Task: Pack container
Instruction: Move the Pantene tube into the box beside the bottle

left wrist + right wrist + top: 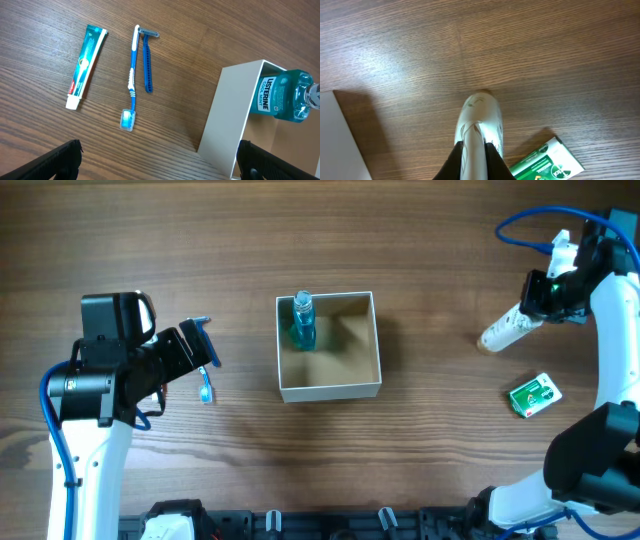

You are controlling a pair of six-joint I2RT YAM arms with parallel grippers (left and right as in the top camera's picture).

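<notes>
- Container (329,388): you see the square white-walled box at the middle of the table (430,240), open side up and between the two arms.
- Mouthwash bottle (303,322): a blue-green bottle stands inside the container, against its far left corner.
- Left gripper (203,345): it hovers left of the container with its jaws spread wide and nothing between them.
- Toothpaste tube (86,61), toothbrush (132,80), razor (147,62): these lie flat on the table below the left gripper. The toothbrush and razor are side by side, and the tube lies apart from them.
- Right gripper (475,156): its jaws are closed on a white tube (478,120), well to the right of the container. You cannot tell whether the tube's tip touches the table.
- Green-and-white packet (535,395): it lies on the table near the white tube.
</notes>
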